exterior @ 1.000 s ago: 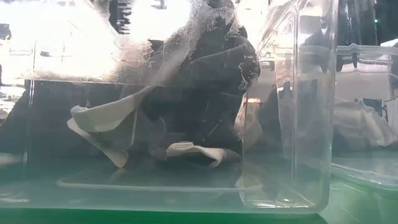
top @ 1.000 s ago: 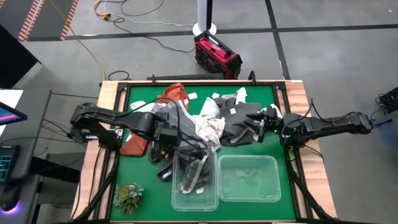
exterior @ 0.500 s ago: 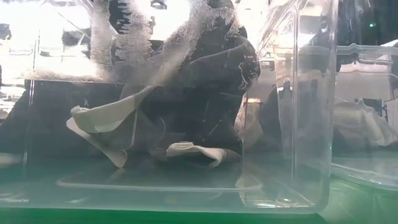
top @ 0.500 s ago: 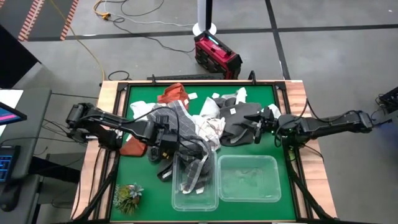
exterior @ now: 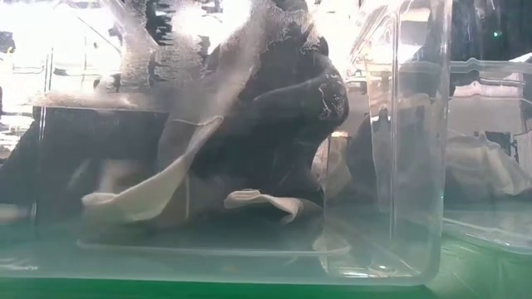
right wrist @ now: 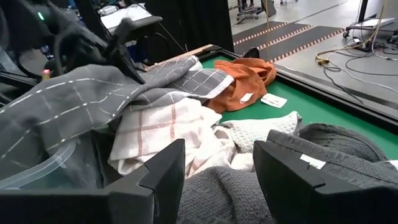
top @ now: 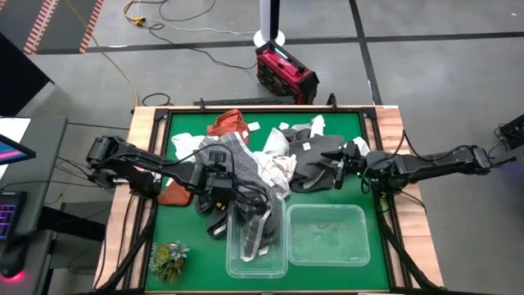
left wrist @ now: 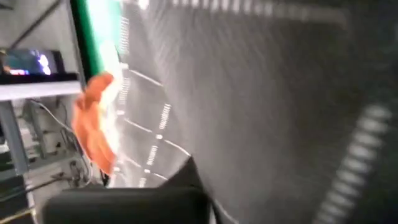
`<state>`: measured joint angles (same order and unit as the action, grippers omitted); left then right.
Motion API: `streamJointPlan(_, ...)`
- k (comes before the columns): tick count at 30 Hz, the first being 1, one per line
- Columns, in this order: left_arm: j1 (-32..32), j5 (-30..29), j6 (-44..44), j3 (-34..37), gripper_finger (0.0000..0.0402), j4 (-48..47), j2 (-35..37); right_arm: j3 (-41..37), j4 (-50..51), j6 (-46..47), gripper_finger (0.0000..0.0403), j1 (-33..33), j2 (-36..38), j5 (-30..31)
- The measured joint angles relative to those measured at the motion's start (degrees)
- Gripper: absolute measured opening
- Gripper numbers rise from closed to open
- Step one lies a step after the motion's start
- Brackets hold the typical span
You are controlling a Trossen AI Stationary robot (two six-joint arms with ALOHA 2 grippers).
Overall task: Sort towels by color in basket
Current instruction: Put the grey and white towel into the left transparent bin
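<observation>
Left end effector [top: 219, 190] visible above the towels [top: 270, 168].

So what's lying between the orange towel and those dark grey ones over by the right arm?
In the high view, white cloths between the orange towel and dark grey towels.

No lettering, number, brand or sign can be read in any view; the small white tags [top: 288, 127] sewn to the soft cloth towels [top: 270, 160] on the green table [top: 184, 127] show as plain white patches from above, with no print that can be made out; the one white tag [right wrist: 273, 100] lying beside the rust-orange towel [right wrist: 242, 78] in the right wrist view is likewise blank to the eye; the red case [top: 286, 74] on the floor beyond the table carries no legible mark; the glowing screen [top: 11, 152] at the left edge shows only colour, no words.
</observation>
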<state>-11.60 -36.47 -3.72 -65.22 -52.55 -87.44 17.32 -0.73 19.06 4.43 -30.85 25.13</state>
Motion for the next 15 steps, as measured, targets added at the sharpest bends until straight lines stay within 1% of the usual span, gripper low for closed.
streamJointPlan(1, 0.0, -0.3, -0.5, -1.0, 0.0013, 0.3, 0.6, 0.0, -0.1, 0.0, 0.0219, 0.0, 0.0, 0.0)
streamJointPlan(5, -0.7, -0.9, -2.2, -5.7, 0.0004, 3.7, 4.5, 0.0, -0.2, 0.0, 0.0219, 0.0, 0.0, 0.0)
streamJointPlan(6, -0.9, -0.2, -2.8, -6.8, 0.0004, 5.1, 5.7, 0.0, -0.2, 0.0, 0.0219, 0.0, 0.0, 0.0)
streamJointPlan(7, -1.1, 2.0, -3.8, -7.5, 0.0004, 6.7, 7.0, 0.0, -0.2, 0.0, 0.0219, 0.0, 0.0, 0.0)
streamJointPlan(9, -1.2, 10.3, -5.2, -8.3, 0.0003, 11.5, 9.9, 0.0, -0.2, 0.0, 0.0219, 0.0, 0.0, 0.0)
streamJointPlan(12, -0.9, 26.1, -4.7, -8.3, 0.0003, 20.0, 13.4, 0.0, -0.2, 0.0, 0.0219, 0.0, 0.0, 0.0)
streamJointPlan(13, -0.9, 30.0, -3.4, -8.3, 0.0003, 22.9, 14.2, 0.0, -0.2, 0.0, 0.0219, 0.0, 0.0, 0.0)
streamJointPlan(15, -1.1, 35.2, 0.3, -8.3, 0.0003, 28.3, 15.3, 0.0, -0.2, 0.0, 0.0219, 0.0, 0.0, 0.0)
